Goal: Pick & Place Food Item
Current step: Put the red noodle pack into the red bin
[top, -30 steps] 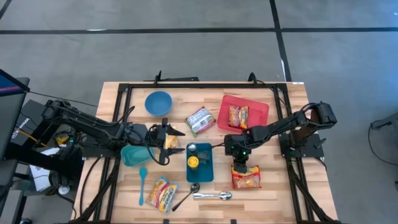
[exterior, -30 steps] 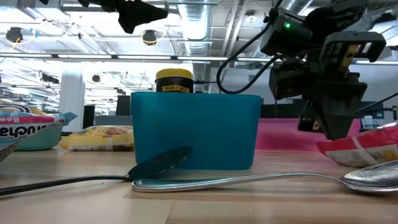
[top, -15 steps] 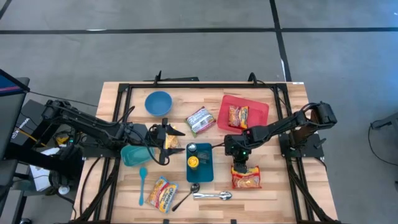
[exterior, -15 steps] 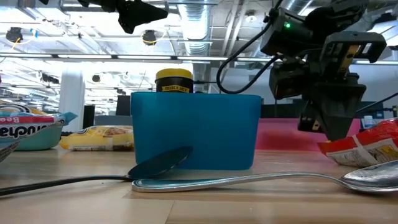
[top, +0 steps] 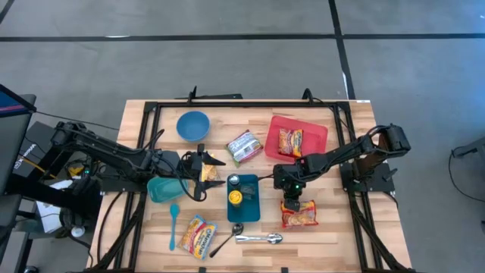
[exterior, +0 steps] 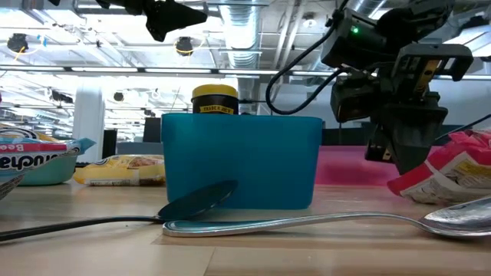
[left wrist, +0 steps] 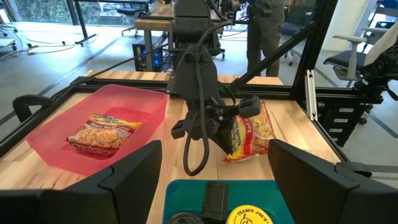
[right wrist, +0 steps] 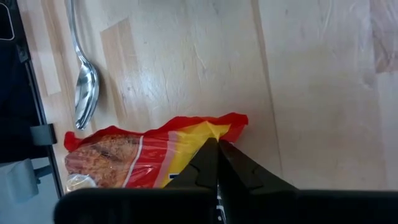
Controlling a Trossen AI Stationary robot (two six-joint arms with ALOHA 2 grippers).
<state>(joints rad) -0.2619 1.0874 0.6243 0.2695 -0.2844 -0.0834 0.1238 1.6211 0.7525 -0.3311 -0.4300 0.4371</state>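
item: noodle pack (top: 300,214), pinched at its near edge in my right claw (top: 292,205); tray (top: 317,133) lay beyond it; left claw (top: 198,173) apart, farther off.

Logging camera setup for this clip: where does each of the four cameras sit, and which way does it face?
High view: overhead, straight down; both arms, right gripper on the ramen packet.
Low view: table height, level across; teal bin, right gripper.
Left wrist view: faces the red tray and the right arm.
Right wrist view: down past shut fingers pinching the packet.
Shared: all four show the packet.
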